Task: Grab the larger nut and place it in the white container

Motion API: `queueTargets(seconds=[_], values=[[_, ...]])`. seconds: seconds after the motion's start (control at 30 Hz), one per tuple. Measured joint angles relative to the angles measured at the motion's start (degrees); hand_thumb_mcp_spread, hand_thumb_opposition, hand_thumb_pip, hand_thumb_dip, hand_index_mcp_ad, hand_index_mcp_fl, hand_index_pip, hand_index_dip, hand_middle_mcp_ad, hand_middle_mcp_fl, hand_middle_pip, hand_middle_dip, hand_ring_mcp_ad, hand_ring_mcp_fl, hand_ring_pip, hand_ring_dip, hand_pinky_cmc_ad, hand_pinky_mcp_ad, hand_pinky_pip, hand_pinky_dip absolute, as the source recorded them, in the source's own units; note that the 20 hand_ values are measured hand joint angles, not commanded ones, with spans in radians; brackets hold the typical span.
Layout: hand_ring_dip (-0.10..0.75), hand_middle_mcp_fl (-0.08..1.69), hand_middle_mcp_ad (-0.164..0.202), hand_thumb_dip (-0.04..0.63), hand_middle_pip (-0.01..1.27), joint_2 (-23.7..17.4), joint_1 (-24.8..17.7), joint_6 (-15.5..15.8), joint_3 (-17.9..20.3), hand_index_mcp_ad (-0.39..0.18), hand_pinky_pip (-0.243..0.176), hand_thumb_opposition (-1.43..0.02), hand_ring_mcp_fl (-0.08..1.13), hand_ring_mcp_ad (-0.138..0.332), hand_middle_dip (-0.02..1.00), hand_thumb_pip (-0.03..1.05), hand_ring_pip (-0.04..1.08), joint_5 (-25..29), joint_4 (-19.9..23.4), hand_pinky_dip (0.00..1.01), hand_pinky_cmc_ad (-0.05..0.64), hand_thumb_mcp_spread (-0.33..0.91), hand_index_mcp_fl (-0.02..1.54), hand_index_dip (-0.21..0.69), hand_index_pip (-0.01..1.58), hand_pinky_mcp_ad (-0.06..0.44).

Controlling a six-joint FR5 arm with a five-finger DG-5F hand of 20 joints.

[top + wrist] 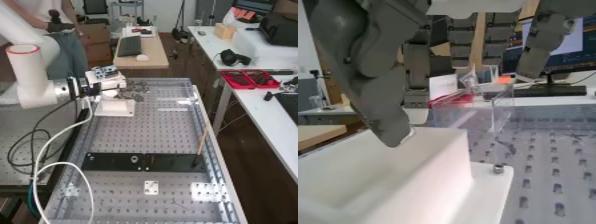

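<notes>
Bench (136,134): metal-looking, smooth between its holes, glossy patches toward the near right corner
White container (424,177): plastic-looking, smooth and matt along walls and rims
Bolt (498,169), at a corner of the container's base: shiny metal
Black bar (110,162), toward the bench's near edge: smooth, matt
Larger nut: metal
Stick (202,142), by the bench's right edge: wood-looking
Arm (30,75): smooth, soft sheen
Hand (138,92): smooth casing, mostly matt
Clear panels (503,112): glossy, see-through plastic by their look

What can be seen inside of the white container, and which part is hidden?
Bare white inner surfaces are visible in the white container. The hand and the container's side wall cover parts of the inside, so I cannot tell whether anything lies there.
</notes>
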State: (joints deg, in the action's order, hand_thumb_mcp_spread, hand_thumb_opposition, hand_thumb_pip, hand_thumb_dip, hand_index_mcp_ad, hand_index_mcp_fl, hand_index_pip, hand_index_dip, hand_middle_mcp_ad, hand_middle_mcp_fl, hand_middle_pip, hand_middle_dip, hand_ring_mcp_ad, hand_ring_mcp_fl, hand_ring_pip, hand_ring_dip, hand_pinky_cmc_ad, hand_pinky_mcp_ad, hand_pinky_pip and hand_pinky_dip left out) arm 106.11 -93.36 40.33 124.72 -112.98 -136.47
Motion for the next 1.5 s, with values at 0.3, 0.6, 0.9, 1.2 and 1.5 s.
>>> queueTargets(seconds=[0.3,0.6,0.9,1.2,1.5], values=[[0.112,0.00,0.075,0.173,0.13,-1.64,0.38,-0.47,-0.49,-0.208,-0.105,-0.88,0.00,0.141,0.20,0.78,0.15,0.58,-1.26,0.62,0.316,0.36,0.02,-0.176,1.22,0.278],[0.112,0.00,0.073,0.173,0.13,-10.34,4.08,-2.67,-3.79,-0.208,-0.105,-0.88,0.00,0.141,0.19,0.78,0.17,3.62,-6.29,0.68,0.314,0.29,0.02,-0.199,1.02,0.278],[0.108,0.00,0.077,0.173,0.13,-18.88,12.30,-3.79,-11.38,-0.154,-0.105,-0.85,0.00,0.150,0.21,0.73,0.16,11.15,-18.16,0.73,0.316,0.19,0.02,-0.178,0.61,0.293],[0.108,0.00,0.075,0.173,0.13,-19.37,15.42,-1.42,-14.46,-0.148,-0.105,-0.85,0.00,0.148,0.23,0.69,0.13,13.69,-23.85,0.73,0.335,0.19,0.02,-0.136,0.50,0.297],[0.112,0.00,0.075,0.175,0.14,-18.31,17.09,-0.07,-17.20,-0.148,-0.108,-0.85,0.00,0.148,0.24,0.69,0.13,13.71,-24.99,0.73,0.342,0.20,0.02,-0.122,0.45,0.305]])
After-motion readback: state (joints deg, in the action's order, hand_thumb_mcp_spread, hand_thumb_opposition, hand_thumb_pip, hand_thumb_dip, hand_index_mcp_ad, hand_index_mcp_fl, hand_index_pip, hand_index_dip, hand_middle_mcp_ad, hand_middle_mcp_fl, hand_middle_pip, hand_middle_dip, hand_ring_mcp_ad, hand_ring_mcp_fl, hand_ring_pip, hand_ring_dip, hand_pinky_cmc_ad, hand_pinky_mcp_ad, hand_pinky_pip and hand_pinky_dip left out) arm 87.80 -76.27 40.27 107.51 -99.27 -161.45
